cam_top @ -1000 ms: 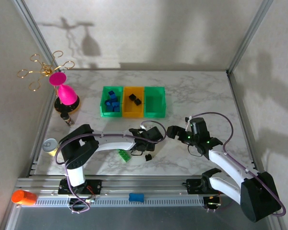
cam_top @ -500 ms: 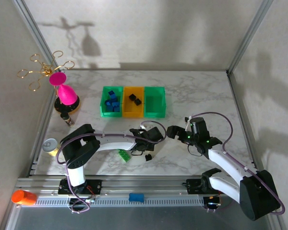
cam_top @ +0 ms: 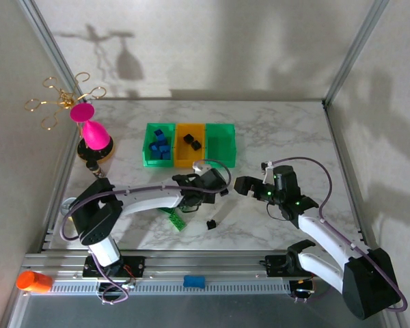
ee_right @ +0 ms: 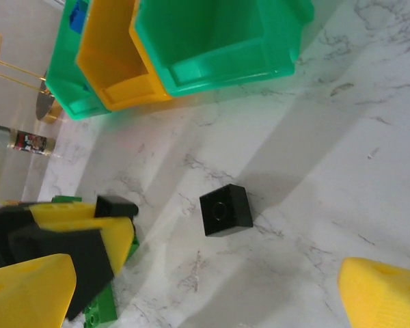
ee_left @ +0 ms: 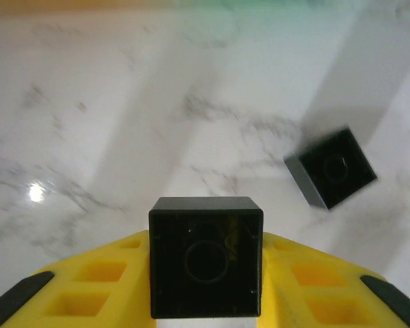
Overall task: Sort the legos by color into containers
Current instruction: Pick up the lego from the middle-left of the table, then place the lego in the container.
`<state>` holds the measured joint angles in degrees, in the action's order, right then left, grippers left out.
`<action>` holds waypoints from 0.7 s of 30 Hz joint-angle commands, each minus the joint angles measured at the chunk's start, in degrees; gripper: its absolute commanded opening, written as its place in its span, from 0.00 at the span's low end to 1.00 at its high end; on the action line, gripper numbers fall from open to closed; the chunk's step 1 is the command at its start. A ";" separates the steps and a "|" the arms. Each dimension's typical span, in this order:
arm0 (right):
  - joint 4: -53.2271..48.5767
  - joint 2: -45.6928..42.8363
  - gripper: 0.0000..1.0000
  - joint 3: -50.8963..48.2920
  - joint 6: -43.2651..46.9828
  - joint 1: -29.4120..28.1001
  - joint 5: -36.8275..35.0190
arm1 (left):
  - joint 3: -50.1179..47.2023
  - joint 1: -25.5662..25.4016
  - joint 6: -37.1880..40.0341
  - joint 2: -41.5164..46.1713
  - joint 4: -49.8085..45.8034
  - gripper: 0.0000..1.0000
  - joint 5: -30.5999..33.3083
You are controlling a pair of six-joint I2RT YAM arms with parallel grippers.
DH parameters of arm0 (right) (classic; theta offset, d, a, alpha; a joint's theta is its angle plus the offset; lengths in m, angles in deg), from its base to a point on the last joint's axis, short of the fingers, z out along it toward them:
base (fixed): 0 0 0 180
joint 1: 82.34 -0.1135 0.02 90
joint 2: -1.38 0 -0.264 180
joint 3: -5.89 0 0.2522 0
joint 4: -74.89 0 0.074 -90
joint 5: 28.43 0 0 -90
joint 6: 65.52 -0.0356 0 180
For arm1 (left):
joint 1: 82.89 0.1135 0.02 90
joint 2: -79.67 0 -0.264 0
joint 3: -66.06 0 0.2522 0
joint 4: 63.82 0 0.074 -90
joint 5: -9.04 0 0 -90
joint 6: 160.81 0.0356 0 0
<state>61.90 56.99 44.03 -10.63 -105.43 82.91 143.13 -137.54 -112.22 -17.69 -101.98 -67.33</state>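
Note:
My left gripper [cam_top: 221, 189] is shut on a small black lego [ee_left: 206, 256], held just above the marble between its yellow fingers [ee_left: 89, 287]. Another black lego [cam_top: 210, 223] [ee_left: 331, 167] [ee_right: 225, 210] lies loose on the table. A flat green studded plate [cam_top: 176, 221] [ee_right: 102, 311] lies near it. My right gripper [cam_top: 240, 186] [ee_right: 208, 301] hovers open to the right of the loose black lego, nothing between its fingertips. The containers stand in a row behind: left green bin [cam_top: 150, 145] with blue legos, orange bin [cam_top: 181, 154] with black legos, right green bin [cam_top: 221, 147] [ee_right: 219, 41].
A pink goblet [cam_top: 90, 130] and a gold wire stand [cam_top: 58, 99] occupy the back left, with a small bottle [cam_top: 96, 167] and a can [cam_top: 72, 206] along the left edge. An orange object [cam_top: 33, 280] and a blue piece [cam_top: 193, 280] lie on the front rail.
My left gripper has moved away from the near edge toward the bins, carrying the black lego. The right gripper has shifted slightly left. The loose black lego and green plate stayed put.

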 commanded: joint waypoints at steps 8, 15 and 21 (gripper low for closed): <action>6.72 3.85 0.99 3.98 -2.24 -2.28 1.31 | 11.21 12.20 9.94 -1.24 -1.14 0.36 4.30; 7.75 6.28 0.99 5.14 -2.49 -3.69 0.16 | 20.59 18.18 11.43 -10.41 0.63 0.36 2.85; 7.49 5.65 0.99 4.58 -2.44 -3.94 -0.88 | 25.88 21.18 11.80 -17.89 1.85 0.37 1.86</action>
<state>68.29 62.98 47.31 -12.62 -108.86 83.19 166.47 -117.37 -101.79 -33.15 -100.15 -64.77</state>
